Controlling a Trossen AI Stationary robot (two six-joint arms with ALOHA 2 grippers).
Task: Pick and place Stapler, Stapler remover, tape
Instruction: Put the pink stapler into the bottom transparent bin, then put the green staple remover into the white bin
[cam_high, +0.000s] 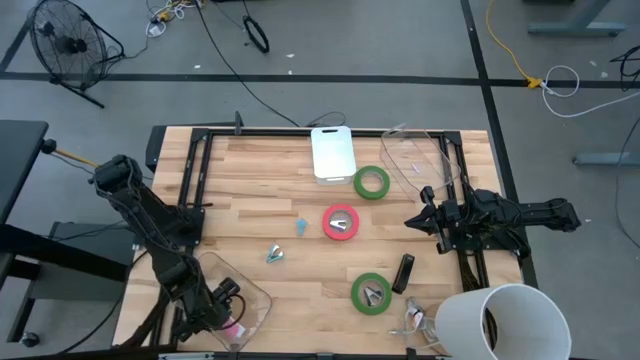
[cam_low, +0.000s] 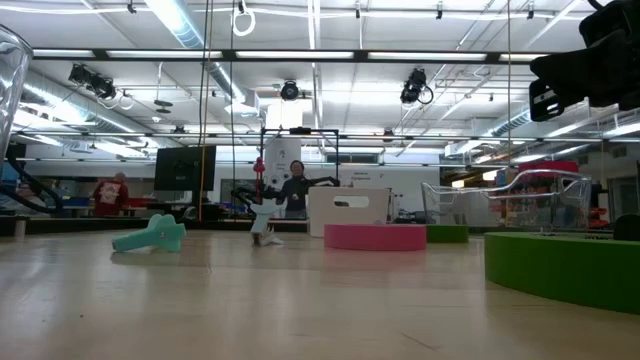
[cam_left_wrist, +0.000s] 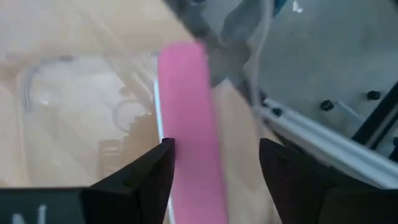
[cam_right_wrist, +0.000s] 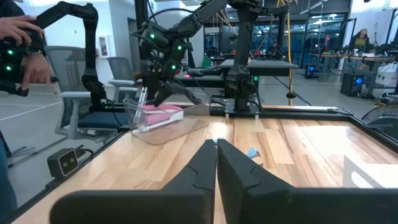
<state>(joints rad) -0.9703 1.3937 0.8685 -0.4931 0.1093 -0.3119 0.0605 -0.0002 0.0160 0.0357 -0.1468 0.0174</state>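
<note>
Pink is the one colour that tells me where the stapler (cam_left_wrist: 189, 130) is: from the left wrist camera it fills the gap between my left gripper (cam_high: 228, 318)'s two dark fingers (cam_left_wrist: 146, 174), blurred, its lower end cut off by the frame edge. The fingers stand apart on either side of it, and I cannot tell whether they touch it. From overhead, at the lower left of the frame, only a pink sliver shows under the gripper, inside a clear bin (cam_high: 252, 290) whose walls are hard to trace against the wood. The right wrist camera shows the same bin with the pink body lying in it, at centre left.

My right gripper (cam_high: 413, 220) hovers at the right of the overhead frame, fingers pressed together with nothing between them. A second clear bin (cam_high: 415, 155) sits just above it, almost invisible apart from its glinting rim.

On the table (cam_high: 260, 190), one green tape roll (cam_high: 372, 182) lies beside a white block (cam_high: 333, 152), the red tape roll (cam_high: 341, 222) at centre, another green roll (cam_high: 371, 293) lower down with something small and metallic in its centre that I cannot identify. A dark object (cam_high: 403, 272) lies right of that roll. Two small bluish pieces (cam_high: 276, 254) sit left of centre; too small to name. A white cup-shaped object (cam_high: 505, 322) at lower right is cut off by the frame edge.
</note>
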